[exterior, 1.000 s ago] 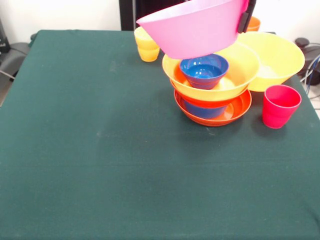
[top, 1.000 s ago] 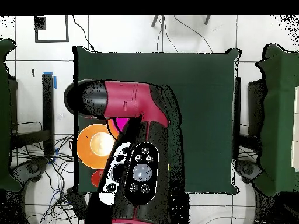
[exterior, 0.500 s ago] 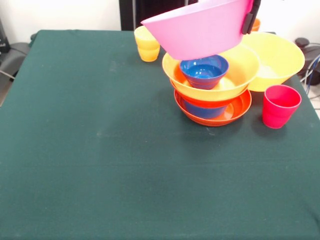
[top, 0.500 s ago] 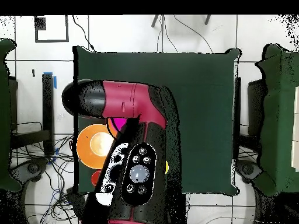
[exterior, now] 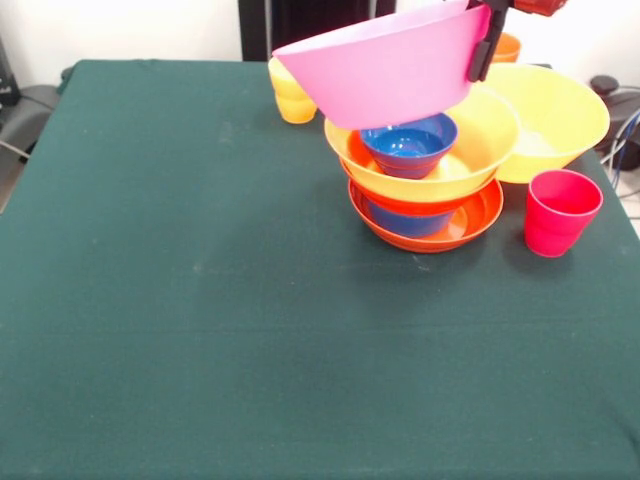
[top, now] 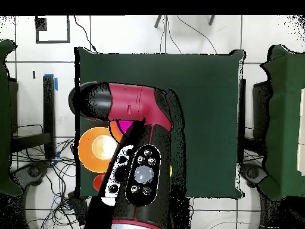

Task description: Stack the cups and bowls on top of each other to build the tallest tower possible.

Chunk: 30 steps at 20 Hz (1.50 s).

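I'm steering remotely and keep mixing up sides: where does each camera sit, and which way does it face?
Front view: across the green table, facing the robot; only the hand, clamped on the tilted large pink plastic bowl's rim, shows.
Overhead view: above, looking straight down; the red and black arm covers most of the stack.
Shared: the pink bowl and the table, turned half round.

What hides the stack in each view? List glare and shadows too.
Front view: the held pink bowl covers the tower's far rim; soft shadow under the red cup, faint gloss on bowls. Overhead view: the arm hides nearly everything except one orange-yellow bowl and bits of other pieces.
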Tool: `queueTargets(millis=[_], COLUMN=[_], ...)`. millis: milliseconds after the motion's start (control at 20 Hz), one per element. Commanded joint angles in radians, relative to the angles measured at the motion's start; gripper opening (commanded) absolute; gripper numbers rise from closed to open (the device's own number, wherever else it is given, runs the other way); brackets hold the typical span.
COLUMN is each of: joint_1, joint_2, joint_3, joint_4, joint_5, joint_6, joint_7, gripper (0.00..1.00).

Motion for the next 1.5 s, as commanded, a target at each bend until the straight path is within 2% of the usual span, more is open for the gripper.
queueTargets(millis=[50,800,1500], joint_1=[0.033,0.088,0.124], joint_2=[0.042,0.067,0.089], joint_3=[0.035,-0.003,-0.046], joint_4=[-0.002,-0.025,-0.027], joint_5=[0.025,0.107,0.128], joint_6=[-0.055,0.019,0.023], joint_7=[0.203,0.252,0.255], gripper=[0.00,0.00,0.00])
